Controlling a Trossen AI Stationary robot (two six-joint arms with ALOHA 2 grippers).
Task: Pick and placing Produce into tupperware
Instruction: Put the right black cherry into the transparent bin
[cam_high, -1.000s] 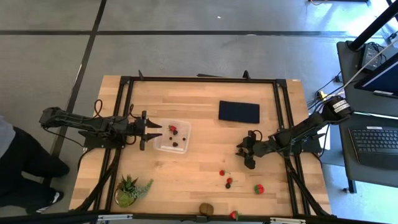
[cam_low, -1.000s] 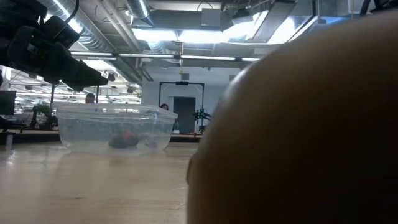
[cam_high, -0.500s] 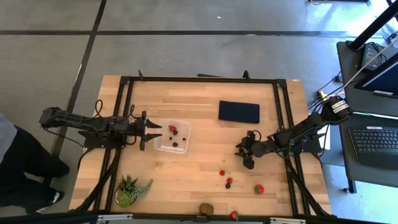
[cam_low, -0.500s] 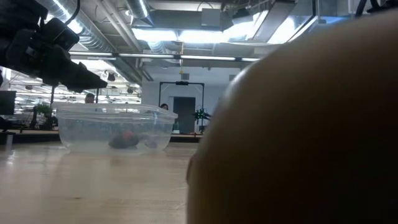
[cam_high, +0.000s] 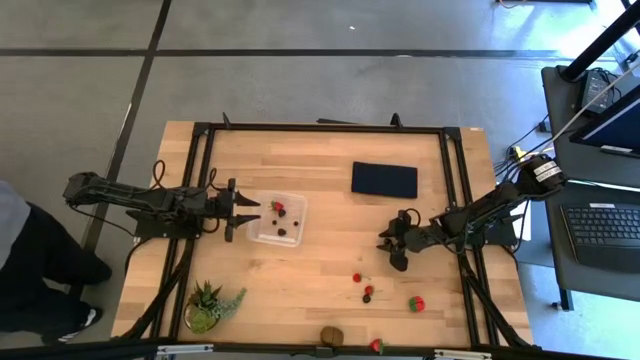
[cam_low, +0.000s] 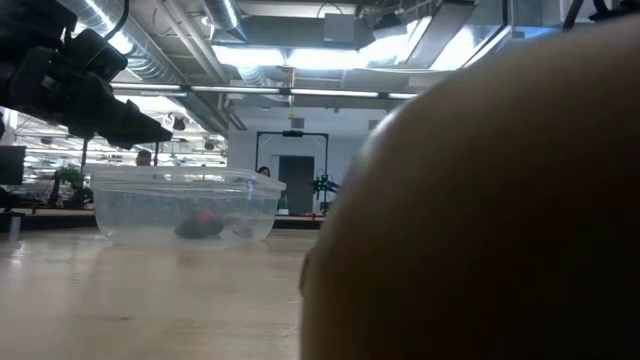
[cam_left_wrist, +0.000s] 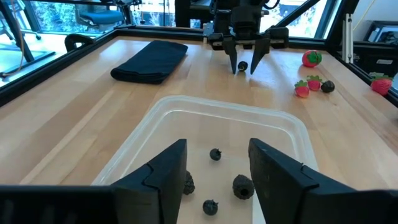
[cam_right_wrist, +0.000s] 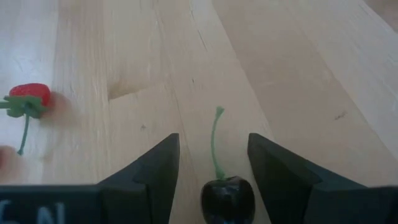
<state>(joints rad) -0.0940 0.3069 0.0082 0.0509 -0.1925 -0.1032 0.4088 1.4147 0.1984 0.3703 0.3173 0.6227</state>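
Dark cherry (cam_right_wrist: 227, 196), green stem up, sits on the desk (cam_high: 330, 160) between the spread fingers of the right tool (cam_high: 391, 247), not yet gripped. Judged best approach: keep jaws centred on the round body, not the stem, close gently; smooth fruit could roll or squirt out.

Tupperware (cam_high: 262, 205) lies well apart toward the left arm, already holding a strawberry (cam_high: 279, 208) and dark berries (cam_left_wrist: 215, 154). Left tool (cam_left_wrist: 214, 171) hangs over the tub's near rim, fingers apart, holding nothing; it may crowd the drop-off.

Other produce on the desk: small strawberries (cam_high: 357, 278), larger strawberry (cam_high: 417, 302), kiwi (cam_high: 331, 335) at the front edge. Blue cloth (cam_high: 384, 179) and potted plant (cam_high: 208, 303) lie off the carry path. Low view mostly blocked by a brown blur, prob. the kiwi.
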